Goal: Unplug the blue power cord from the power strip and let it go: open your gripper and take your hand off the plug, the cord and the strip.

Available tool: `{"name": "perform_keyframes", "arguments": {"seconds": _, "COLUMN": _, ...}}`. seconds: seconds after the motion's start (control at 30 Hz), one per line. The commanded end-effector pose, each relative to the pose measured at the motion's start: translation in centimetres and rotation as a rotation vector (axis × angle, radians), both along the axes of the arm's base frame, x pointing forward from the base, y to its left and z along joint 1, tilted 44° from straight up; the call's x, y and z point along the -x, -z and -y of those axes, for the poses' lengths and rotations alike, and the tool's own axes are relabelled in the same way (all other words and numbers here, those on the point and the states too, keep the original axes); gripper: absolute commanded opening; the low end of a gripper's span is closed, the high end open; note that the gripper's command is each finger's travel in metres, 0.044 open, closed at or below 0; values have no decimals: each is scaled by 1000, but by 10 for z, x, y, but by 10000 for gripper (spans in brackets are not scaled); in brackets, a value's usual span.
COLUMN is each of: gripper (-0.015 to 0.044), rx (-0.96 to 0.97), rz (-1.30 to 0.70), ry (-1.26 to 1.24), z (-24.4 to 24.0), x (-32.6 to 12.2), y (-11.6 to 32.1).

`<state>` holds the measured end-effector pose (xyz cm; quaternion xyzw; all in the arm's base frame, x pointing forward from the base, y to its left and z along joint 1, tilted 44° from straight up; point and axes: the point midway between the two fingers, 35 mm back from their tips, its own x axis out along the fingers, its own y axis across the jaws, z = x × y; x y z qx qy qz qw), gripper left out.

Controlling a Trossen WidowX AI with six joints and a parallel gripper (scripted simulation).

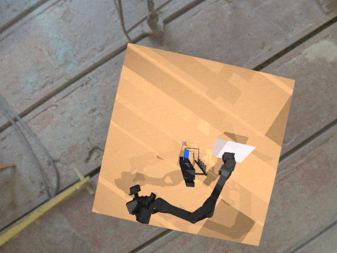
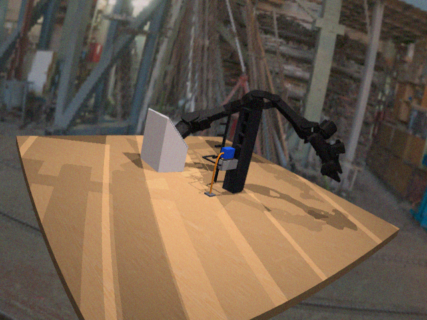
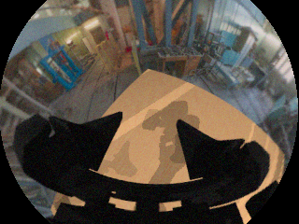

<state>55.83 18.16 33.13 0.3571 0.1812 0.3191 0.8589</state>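
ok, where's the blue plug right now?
The blue plug sits plugged into the upright black power strip, mid-table in the exterior view; the open tool hangs far right, touching nothing.

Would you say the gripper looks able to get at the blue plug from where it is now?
Probably yes: the open gripper hangs apart from the blue plug, though the black strip stands between them.

Probably an industrial workshop: blurred steel girders (image 2: 103,65), scaffolding and pipes surround the wooden table (image 2: 137,241).
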Motion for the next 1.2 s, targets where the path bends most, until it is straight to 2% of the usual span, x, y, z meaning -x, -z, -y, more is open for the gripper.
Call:
{"name": "perform_keyframes", "arguments": {"seconds": 0.0, "gripper": 374, "rx": 1, "rz": -3, "ry": 1, "z": 1, "x": 0, "y": 1}}
{"name": "perform_keyframes", "arguments": {"seconds": 0.1, "gripper": 295, "rx": 12, "rz": -55, "ry": 20, "z": 14, "x": -2, "y": 14}}
{"name": "perform_keyframes", "arguments": {"seconds": 0.27, "gripper": 164, "rx": 42, "rz": -251, "ry": 91, "z": 63, "x": 1, "y": 64}}
{"name": "perform_keyframes", "arguments": {"seconds": 0.47, "gripper": 160, "rx": 35, "rz": -525, "ry": 201, "z": 131, "x": 18, "y": 128}}
{"name": "perform_keyframes", "arguments": {"seconds": 0.7, "gripper": 160, "rx": -20, "rz": -861, "ry": 324, "z": 202, "x": 67, "y": 196}}
{"name": "perform_keyframes", "arguments": {"seconds": 0.93, "gripper": 160, "rx": -138, "rz": -1215, "ry": 426, "z": 256, "x": 143, "y": 248}}
{"name": "perform_keyframes", "arguments": {"seconds": 1.17, "gripper": 160, "rx": -384, "rz": -1643, "ry": 493, "z": 280, "x": 243, "y": 279}}
